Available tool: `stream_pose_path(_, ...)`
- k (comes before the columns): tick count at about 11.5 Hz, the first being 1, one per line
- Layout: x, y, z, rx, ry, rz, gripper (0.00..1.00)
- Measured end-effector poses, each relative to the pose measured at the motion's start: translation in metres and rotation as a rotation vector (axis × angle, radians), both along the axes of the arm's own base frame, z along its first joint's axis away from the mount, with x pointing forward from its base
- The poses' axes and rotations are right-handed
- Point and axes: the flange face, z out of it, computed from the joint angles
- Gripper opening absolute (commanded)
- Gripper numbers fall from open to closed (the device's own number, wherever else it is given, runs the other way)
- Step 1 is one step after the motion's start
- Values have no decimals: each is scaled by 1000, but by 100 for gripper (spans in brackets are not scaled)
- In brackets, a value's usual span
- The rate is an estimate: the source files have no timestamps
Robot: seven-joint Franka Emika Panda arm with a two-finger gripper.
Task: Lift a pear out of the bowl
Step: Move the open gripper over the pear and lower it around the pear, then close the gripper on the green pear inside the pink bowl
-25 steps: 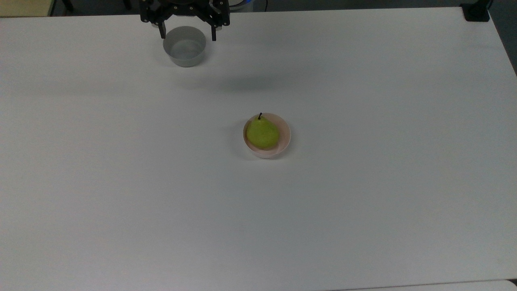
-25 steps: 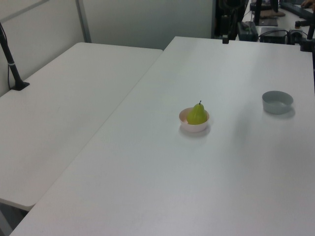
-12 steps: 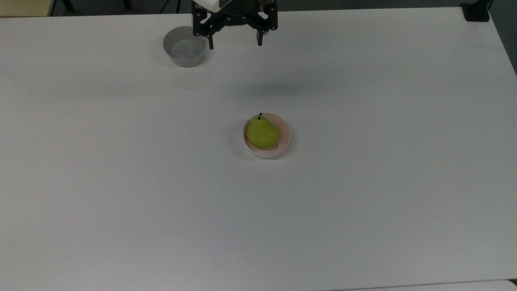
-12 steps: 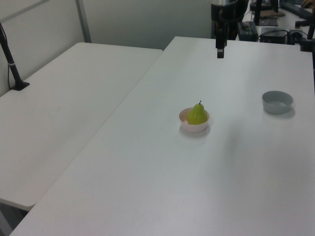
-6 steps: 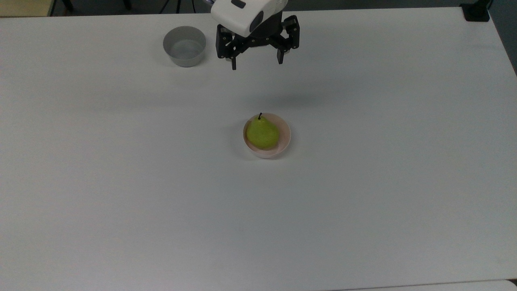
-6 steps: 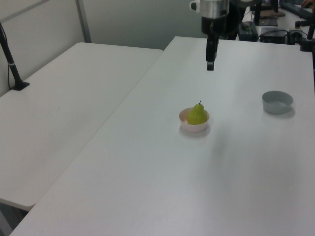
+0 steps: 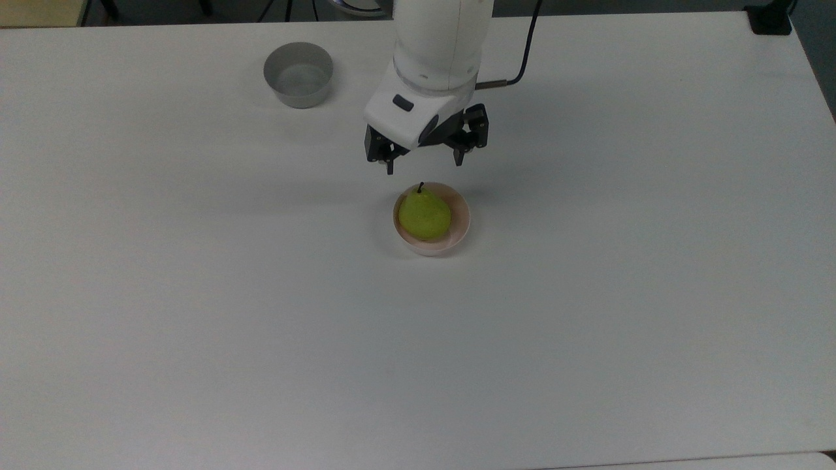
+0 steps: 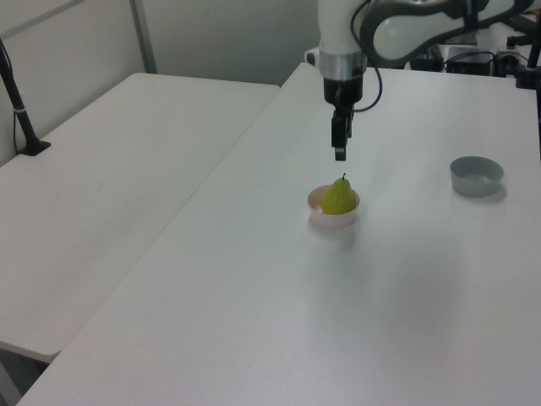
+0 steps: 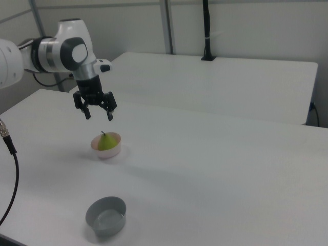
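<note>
From my remote seat I had the gripper (image 7: 424, 166) hanging in the air over the white table (image 7: 196, 294), its two black fingers (image 7: 390, 167) spread wide with nothing between them, and in the top view it sat just above the pink bowl's far rim. The pear (image 7: 424, 215) was there in the bowl (image 7: 460, 225), yellow-green, its short dark stem pointing up toward the fingertips, and it filled most of the dish, leaning toward the top view's left side of it. In the left view the gripper (image 8: 339, 152) showed edge-on, hovering a little above the stem, clearly apart from the pear (image 8: 338, 198), while the bowl (image 8: 324, 215) rested flat on the table (image 8: 254, 321). The right view gave me the open jaws best: the gripper (image 9: 97, 114) splayed above and slightly to the right view's left of the bowl (image 9: 108, 151), with the pear (image 9: 105, 143) standing upright inside. The grey bowl (image 7: 298, 74) stood well apart from the pink one, up at the top view's upper left, and it appeared again at the left view's right (image 8: 477, 175) and near the right view's bottom edge (image 9: 106, 215). A black cable (image 7: 522, 59) ran off the white arm (image 7: 441, 46). I could read no brand, label or writing anywhere on the arm, bowls or table.
</note>
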Motion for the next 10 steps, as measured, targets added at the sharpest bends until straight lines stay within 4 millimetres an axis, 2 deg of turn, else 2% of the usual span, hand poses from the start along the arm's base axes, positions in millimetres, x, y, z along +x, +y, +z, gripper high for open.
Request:
stream_pose_path(4, 9, 4, -50, -20, 16, 20, 100)
stream_pose_path(6, 9, 10, -66, -27, 30, 32, 100)
stream_pose_path(10, 6, 8, -99, -77, 39, 27, 100)
